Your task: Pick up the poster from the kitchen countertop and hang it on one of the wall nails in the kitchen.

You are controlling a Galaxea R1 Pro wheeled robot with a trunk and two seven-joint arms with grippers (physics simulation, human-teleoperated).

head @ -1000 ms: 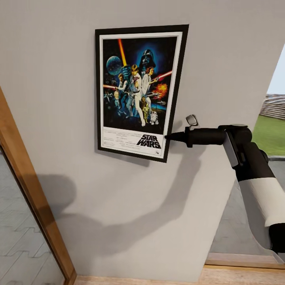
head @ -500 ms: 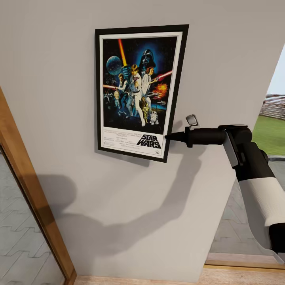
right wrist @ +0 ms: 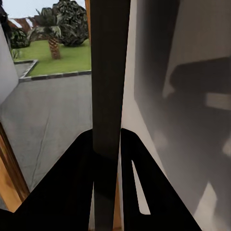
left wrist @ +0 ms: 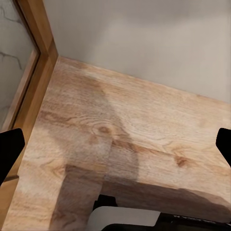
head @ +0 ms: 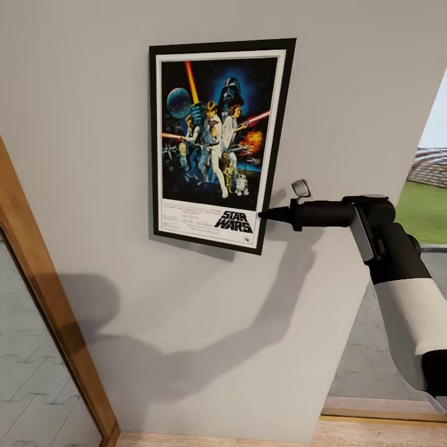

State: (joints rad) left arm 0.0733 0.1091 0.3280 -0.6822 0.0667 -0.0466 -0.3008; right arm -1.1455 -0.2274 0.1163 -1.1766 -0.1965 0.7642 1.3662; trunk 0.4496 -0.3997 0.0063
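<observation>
The poster [head: 218,144], a portrait-format print in a black frame with a white title strip, is held just in front of the light grey wall [head: 347,93], its lower right edge pinched between the two fingers of the right gripper [head: 266,215]; in the right wrist view the frame's dark edge [right wrist: 109,96] runs straight between the closed fingers [right wrist: 72,173]. The right arm [head: 397,273] reaches in horizontally from the side, casting a broad shadow on the wall below the poster. The left gripper [left wrist: 115,144] hangs spread apart and holding nothing above a wooden floor [left wrist: 130,144], beside a wooden door frame [left wrist: 33,72].
</observation>
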